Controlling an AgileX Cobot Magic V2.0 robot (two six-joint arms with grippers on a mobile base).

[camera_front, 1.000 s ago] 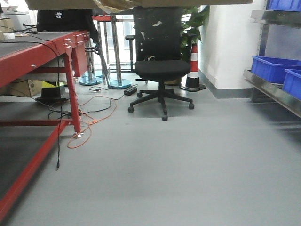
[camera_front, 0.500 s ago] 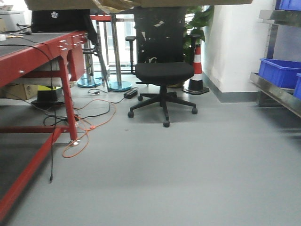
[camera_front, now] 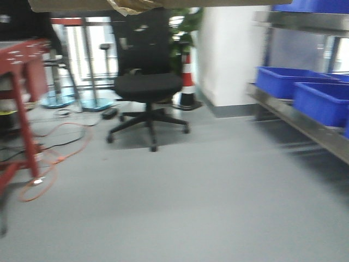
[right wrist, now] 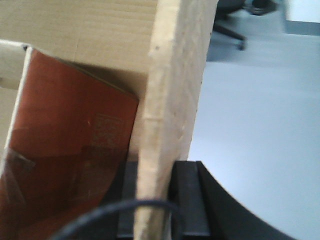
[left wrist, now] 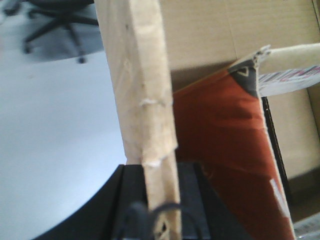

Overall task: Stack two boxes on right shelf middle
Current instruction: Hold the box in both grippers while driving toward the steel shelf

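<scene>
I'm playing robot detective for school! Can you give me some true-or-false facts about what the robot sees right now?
1. The left gripper pinches a wall of the cardboard box. True.
2. The right gripper is open and empty. False: it is shut on the box's other wall.
3. Blue bins sit on the steel shelf. True.
4. The office chair is red. False: it is black.
5. A striped cone stands beside the white wall. True.

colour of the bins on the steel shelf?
Blue; the bins show best in the exterior front-facing view.
</scene>
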